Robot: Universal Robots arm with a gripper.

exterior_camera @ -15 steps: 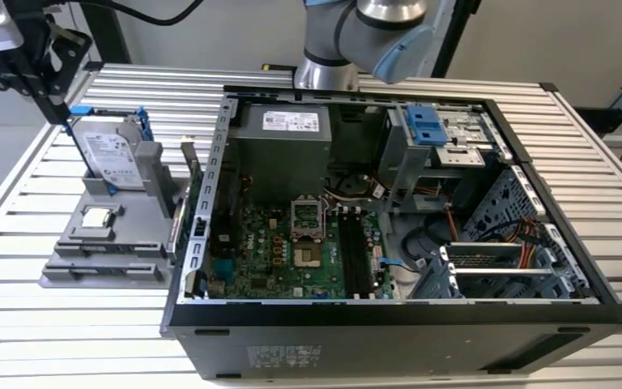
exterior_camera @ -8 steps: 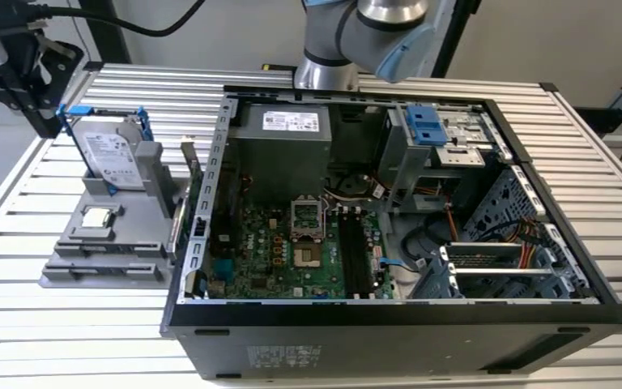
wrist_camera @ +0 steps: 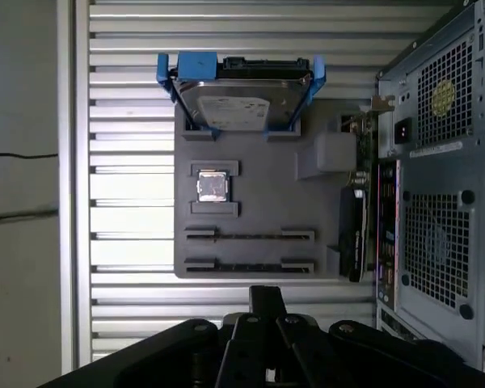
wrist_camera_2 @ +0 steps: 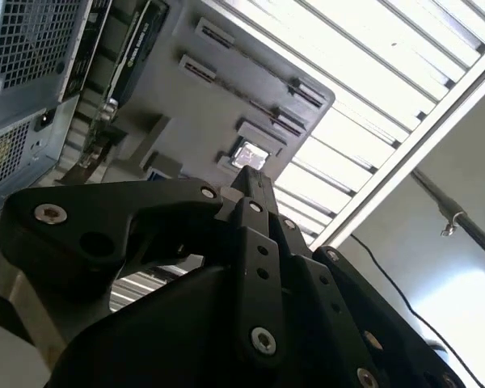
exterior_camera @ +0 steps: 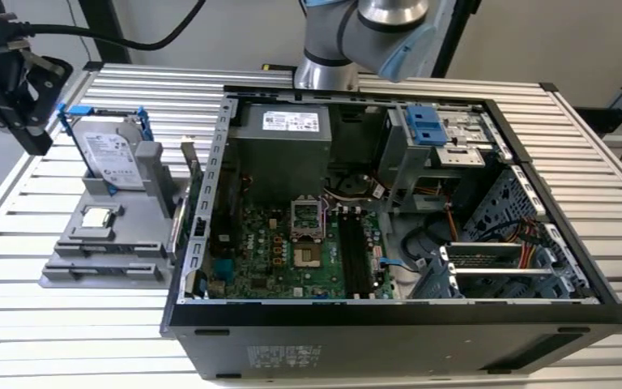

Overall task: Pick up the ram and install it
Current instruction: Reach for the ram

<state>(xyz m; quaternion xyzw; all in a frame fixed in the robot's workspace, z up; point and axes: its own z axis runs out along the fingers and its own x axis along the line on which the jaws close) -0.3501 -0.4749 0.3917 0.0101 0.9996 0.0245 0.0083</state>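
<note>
My claw [wrist_camera: 267,296] hangs near edge of grey holder [wrist_camera: 259,202], fingers pressed together, pinching nothing. Ram [wrist_camera: 249,266] seems to be thin dark strip seen edge-on in holder's groove nearest claw; chips and label not discernible. Long axis aims at computer case [wrist_camera: 436,202]; in exterior view it runs 9 to 3 o'clock. Holder sits at case's 9 o'clock. Bare slatted tabletop [wrist_camera: 121,267] on holder's open sides.

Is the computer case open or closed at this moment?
Open. In the exterior view the computer case has no side cover, and the green board inside it shows.
</note>
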